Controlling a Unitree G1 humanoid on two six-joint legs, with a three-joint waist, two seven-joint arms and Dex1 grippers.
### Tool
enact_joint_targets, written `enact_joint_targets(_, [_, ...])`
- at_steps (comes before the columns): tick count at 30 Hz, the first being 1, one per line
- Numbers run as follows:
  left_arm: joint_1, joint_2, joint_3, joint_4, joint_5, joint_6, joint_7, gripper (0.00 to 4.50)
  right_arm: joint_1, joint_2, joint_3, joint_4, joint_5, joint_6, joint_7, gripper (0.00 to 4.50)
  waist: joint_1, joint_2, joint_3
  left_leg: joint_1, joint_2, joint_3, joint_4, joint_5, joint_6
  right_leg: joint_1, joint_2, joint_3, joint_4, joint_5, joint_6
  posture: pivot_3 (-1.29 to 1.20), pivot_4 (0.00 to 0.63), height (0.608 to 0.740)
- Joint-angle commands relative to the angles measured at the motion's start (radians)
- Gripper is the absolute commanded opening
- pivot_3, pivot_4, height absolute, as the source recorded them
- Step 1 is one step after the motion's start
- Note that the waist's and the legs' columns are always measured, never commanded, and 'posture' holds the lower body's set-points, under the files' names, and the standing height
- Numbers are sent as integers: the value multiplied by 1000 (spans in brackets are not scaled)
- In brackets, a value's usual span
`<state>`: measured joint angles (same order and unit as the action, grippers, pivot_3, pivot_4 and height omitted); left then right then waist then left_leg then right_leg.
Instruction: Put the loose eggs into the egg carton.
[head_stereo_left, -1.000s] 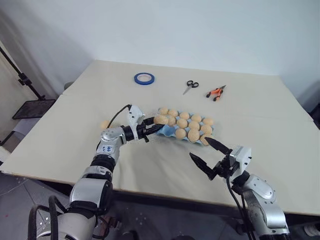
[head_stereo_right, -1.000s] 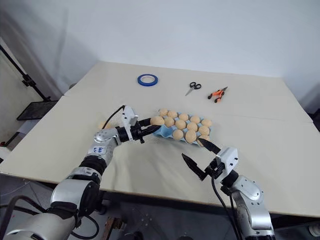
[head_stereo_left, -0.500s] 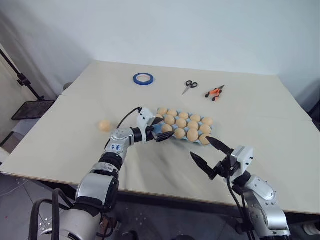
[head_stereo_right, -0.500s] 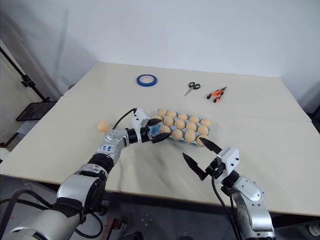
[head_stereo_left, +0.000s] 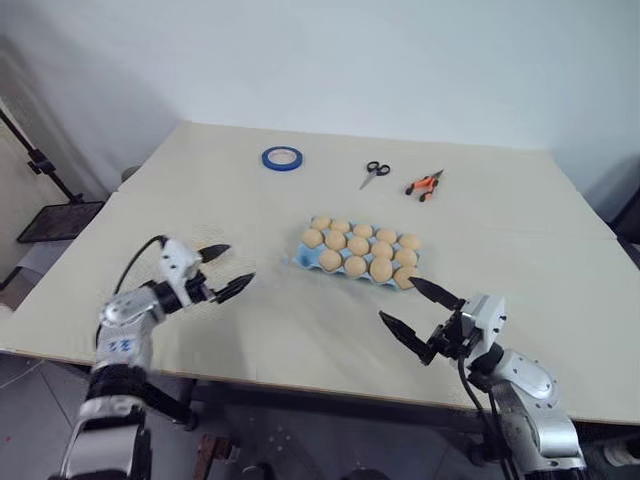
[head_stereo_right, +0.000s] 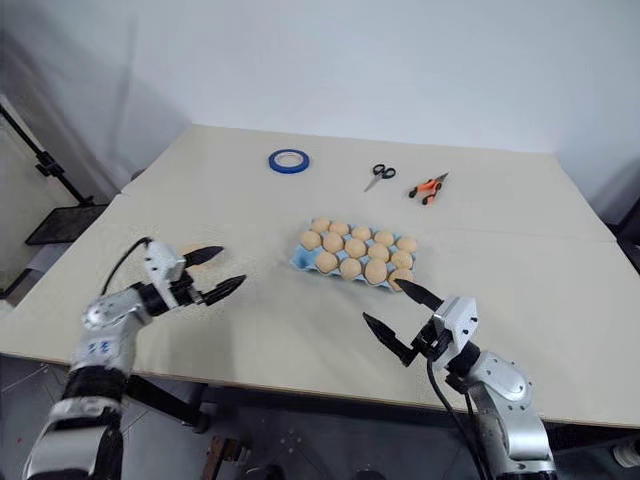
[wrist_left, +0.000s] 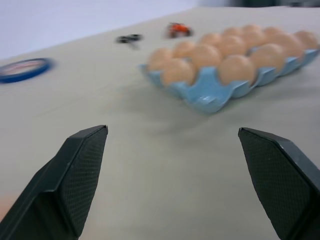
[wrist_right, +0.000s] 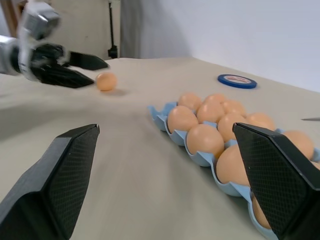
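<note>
The left gripper (head_stereo_left: 226, 269) is gaping empty after dropping its egg into the egg carton (head_stereo_left: 359, 254) and swinging out to nine o'clock. One loose egg (wrist_right: 106, 81) is waiting beside it. The right gripper (head_stereo_left: 418, 307) is hovering spread and empty.

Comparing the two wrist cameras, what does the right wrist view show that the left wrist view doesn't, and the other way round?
Right wrist view's own: the left claw, open, just beside the loose egg.
Left wrist view's own: the orange-handled tool on the table beyond the carton.
Shared: the loose egg (only its edge in the left wrist view), the egg carton with its cups full of eggs, the blue tape ring, and the beige tabletop.
</note>
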<state>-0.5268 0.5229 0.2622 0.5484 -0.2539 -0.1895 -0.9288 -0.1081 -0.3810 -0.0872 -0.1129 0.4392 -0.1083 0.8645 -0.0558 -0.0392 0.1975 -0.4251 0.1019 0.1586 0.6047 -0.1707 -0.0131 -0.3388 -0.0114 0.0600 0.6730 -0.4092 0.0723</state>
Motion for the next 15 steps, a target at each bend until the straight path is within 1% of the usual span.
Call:
enact_joint_targets(1, [155, 20, 82, -208, -49, 55, 102, 4464, -25, -15, -4, 7, 29, -9, 44, 4500, 1, 0, 0, 0, 0, -1, 0, 0, 0, 0, -1, 0, 0, 0, 0, 0, 150, 740])
enact_joint_targets(3, [253, 18, 121, -283, -55, 82, 162, 4464, -32, -21, -3, 19, 31, -8, 65, 4500, -1, 0, 0, 2, -1, -1, 0, -3, 3, 3, -1, 0, 0, 0, 0, 0, 150, 740])
enact_joint_targets(5, [335, 6, 158, -334, -62, 119, 229, 4464, -38, -32, -6, 36, 31, -11, 87, 4500, -1, 0, 0, 2, -1, -3, 0, -5, 2, 3, -2, 1, -1, 0, -1, 0, 150, 740])
enact_joint_targets(8, [410, -16, 194, -382, -63, 147, 312, 4464, -51, -41, -12, 60, 33, -11, 108, 4500, 1, 0, 0, 2, -1, -6, -1, -6, 2, 5, -2, 1, -1, 1, -2, 0, 150, 740])
enact_joint_targets(12, [430, -43, 207, -422, -62, 195, 406, 4464, -73, -47, -12, 81, 34, -9, 124, 4500, 0, 0, 0, 3, -1, -8, -4, -5, 1, 10, -3, -2, -10, 2, -5, 0, 150, 740])
enact_joint_targets(15, [371, -54, 191, -411, -75, 230, 439, 4464, -85, -45, -7, 82, 34, -4, 132, 4500, 1, 0, 0, 4, -1, -8, -7, -5, 1, 11, -3, -2, -13, 3, -5, 0, 150, 740])
